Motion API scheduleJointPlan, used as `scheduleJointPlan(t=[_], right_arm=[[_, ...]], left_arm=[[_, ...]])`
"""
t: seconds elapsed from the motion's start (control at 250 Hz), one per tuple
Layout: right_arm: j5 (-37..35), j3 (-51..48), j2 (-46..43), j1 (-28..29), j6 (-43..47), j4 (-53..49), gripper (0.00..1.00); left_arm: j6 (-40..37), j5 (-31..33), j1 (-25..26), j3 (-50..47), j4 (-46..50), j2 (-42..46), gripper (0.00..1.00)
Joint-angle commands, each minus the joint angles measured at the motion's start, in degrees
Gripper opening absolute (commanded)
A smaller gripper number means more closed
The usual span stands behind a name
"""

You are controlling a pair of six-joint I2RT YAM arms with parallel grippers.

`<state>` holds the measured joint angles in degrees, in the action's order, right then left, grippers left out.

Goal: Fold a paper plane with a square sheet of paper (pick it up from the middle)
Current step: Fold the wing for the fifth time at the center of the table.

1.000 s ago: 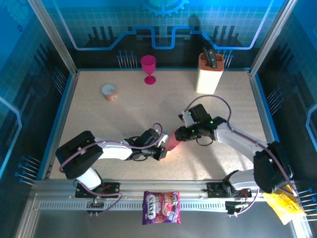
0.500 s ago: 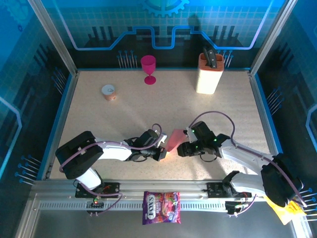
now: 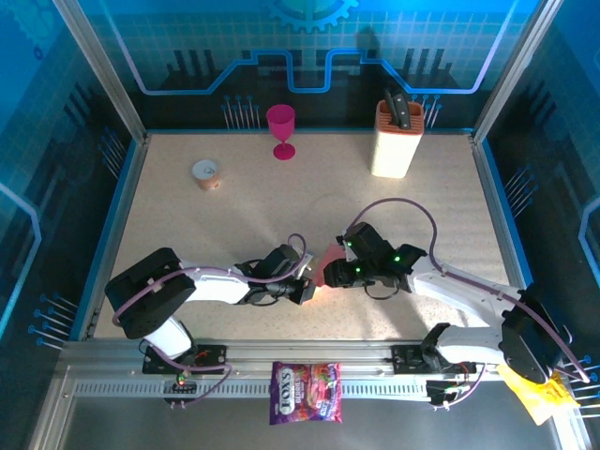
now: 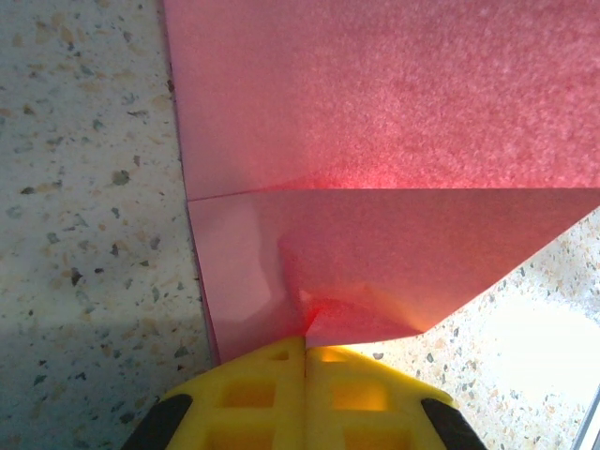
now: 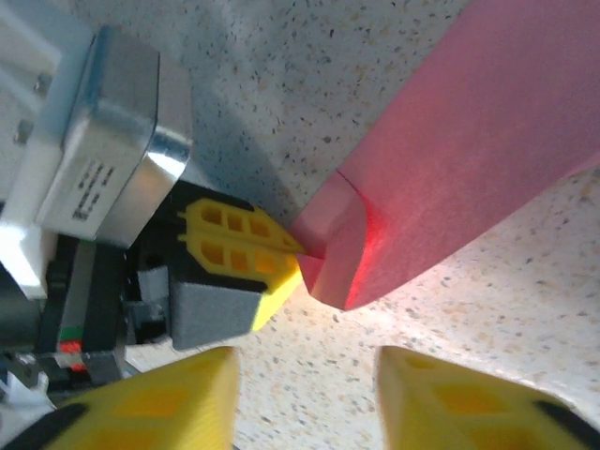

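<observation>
paper: square sheet of paper (image 4: 375,141) sits mid-bench, near the front edge, btwn the two arms; already folded at least once, a flap lies over the lower layer w/ a sharp crease across; one corner curls up off the bench (image 3: 234,225)
left gripper (image 5: 246,258): yellow fingers (image 4: 305,398) pressed together, clamped on the paper's near edge; pins the sheet at a low angle
right gripper (image 5: 305,394): fingers (image 5: 173,398) apart w/ a clear gap; nothing btwn them; hangs just beside the curled corner, not touching
step: mid-fold, judging by the layers; left anchors, right lines up for a fresh pinch; dart shape not there yet
next move: prob. right slides its fingers round the raised corner, closes, draws it over to the crease line; needs left grip firm so the sheet doesn't skid; thin paper, easy to crumple if pinched off-line
</observation>
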<state>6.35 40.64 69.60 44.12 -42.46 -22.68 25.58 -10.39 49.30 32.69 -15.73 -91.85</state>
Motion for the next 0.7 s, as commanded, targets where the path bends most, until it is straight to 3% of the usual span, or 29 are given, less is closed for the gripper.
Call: scheduleJointPlan(t=[0.0, 0.268, 0.699], right_arm=[[0.3, -4.7, -2.0, 0.6, 0.5, 4.0, 0.29], [7.9, -11.8, 0.8, 0.6, 6.4, 16.8, 0.11], [10.4, -10.8, 13.2, 2.1, 3.0, 30.5, 0.06]], left_arm=[[0.5, -1.2, 0.2, 1.0, 1.0, -0.7, 0.0], [0.2, -1.7, -0.2, 1.2, 1.1, -0.9, 0.0], [-0.3, -2.3, -0.5, 1.7, 2.1, -1.3, 0.0]])
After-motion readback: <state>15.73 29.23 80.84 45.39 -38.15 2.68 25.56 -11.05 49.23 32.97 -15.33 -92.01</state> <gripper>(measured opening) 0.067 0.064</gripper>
